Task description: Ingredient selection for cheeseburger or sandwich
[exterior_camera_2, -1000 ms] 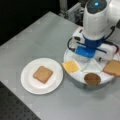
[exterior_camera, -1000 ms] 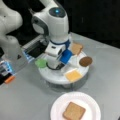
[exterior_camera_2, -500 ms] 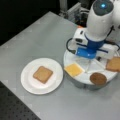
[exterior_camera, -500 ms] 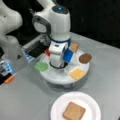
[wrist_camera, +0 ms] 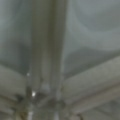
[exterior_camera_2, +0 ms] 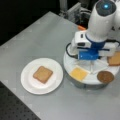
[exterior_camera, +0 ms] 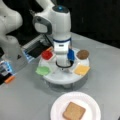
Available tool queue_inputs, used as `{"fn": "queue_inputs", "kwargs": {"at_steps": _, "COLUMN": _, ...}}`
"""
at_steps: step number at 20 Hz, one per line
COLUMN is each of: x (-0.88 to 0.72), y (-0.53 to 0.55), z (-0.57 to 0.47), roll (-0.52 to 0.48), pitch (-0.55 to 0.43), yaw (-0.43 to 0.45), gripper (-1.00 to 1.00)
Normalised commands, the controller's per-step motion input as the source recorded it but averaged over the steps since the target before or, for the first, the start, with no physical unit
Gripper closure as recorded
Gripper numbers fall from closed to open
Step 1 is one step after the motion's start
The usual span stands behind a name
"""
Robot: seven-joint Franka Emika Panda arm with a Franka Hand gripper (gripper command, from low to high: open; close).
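A robotics lab bench, not a kitchen: a bare grey table (exterior_camera_2: 37, 37) stands against black backdrop, and the food on the white divided tray (exterior_camera: 62, 77) is toy pieces. Beside the tray sit a second white robot base (exterior_camera: 11, 47) and electronics with wiring; a perforated black board (exterior_camera_2: 15, 110) edges the table

One brown bread slice (exterior_camera: 74, 111) lies flat on the white plate (exterior_camera: 58, 108), seen in both front views. The other ingredients sit in separate sections of a round white tray (exterior_camera: 62, 78): a red tomato disc (exterior_camera: 46, 54), green lettuce (exterior_camera: 42, 70), a yellow cheese square (exterior_camera: 81, 70) and a dark round patty (exterior_camera: 82, 54). A second bread slice (exterior_camera_2: 114, 59) lies at the tray's right edge in a front view.
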Motion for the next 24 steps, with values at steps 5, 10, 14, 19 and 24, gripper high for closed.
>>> {"fn": "queue_inputs", "kwargs": {"at_steps": 5, "x": -0.17, "y": -0.15, "z": -0.13, "roll": 0.102, "pitch": 0.057, "yaw": 0.177, "gripper": -1.00}}
{"fn": "queue_inputs", "kwargs": {"at_steps": 10, "x": -0.16, "y": -0.14, "z": -0.11, "roll": 0.096, "pitch": 0.044, "yaw": 0.144, "gripper": -1.00}}
{"fn": "queue_inputs", "kwargs": {"at_steps": 14, "x": -0.14, "y": -0.15, "z": -0.10, "roll": 0.136, "pitch": 0.071, "yaw": 0.201, "gripper": -1.00}}
{"fn": "queue_inputs", "kwargs": {"at_steps": 19, "x": -0.13, "y": -0.15, "z": -0.04, "roll": 0.146, "pitch": 0.067, "yaw": 0.080, "gripper": -1.00}}
{"fn": "queue_inputs", "kwargs": {"at_steps": 24, "x": -0.14, "y": -0.15, "z": 0.04, "roll": 0.134, "pitch": 0.070, "yaw": 0.022, "gripper": -1.00}}
